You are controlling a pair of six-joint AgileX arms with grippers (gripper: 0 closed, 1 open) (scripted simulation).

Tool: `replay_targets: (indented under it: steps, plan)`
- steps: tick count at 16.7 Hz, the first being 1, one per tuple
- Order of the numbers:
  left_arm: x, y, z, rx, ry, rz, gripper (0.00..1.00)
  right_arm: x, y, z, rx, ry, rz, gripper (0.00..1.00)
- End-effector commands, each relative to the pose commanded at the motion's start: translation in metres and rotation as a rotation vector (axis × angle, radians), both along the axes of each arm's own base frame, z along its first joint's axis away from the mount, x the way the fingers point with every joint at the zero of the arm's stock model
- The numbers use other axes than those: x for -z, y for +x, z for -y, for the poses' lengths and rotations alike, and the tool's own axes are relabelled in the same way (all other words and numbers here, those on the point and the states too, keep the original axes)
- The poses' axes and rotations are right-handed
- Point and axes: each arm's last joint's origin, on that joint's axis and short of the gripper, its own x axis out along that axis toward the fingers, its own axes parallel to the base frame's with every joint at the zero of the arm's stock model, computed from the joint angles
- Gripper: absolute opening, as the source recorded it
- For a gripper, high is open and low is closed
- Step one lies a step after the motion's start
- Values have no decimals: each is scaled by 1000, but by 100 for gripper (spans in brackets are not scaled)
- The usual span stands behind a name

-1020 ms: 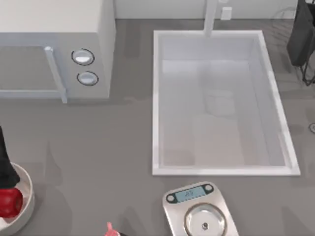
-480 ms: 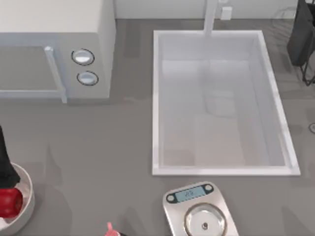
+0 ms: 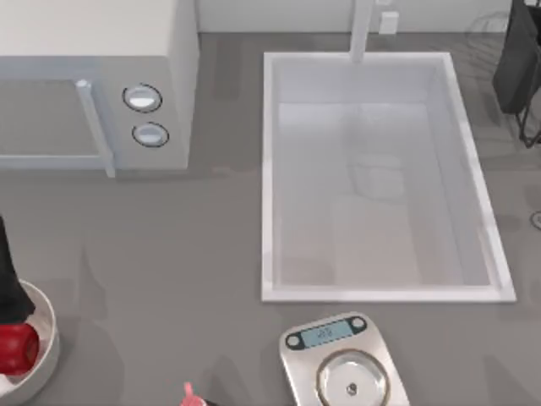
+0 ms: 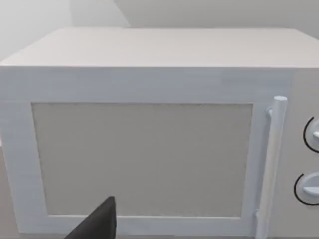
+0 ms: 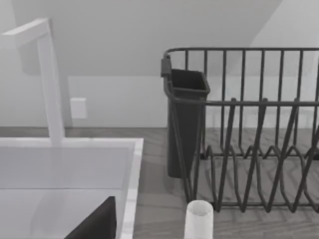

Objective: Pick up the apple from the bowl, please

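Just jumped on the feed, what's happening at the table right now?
The left arm's end effector is up in the air, pointing forward at the microwave, not yet down at the red apple, which sits in the bowl. It has not gripped the apple. The right arm's camera faces the dish rack beside the sink.

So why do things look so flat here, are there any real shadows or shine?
Top view: even light, only faint soft shadows on the counter beside the microwave and sink; the apple shows a small glossy highlight. Left wrist view: the microwave door is matte, without glare. Right wrist view: the wall shows only broad, soft shading.
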Motion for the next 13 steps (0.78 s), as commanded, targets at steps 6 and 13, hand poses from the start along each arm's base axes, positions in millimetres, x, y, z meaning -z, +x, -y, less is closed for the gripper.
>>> replay_targets:
  steps: [6,13]
  plan:
    - [-4,0,0,1,-1,-38,100,0,0,0,0,0,0,100]
    - [-34,20,1,12,-3,-554,100,0,0,0,0,0,0,100]
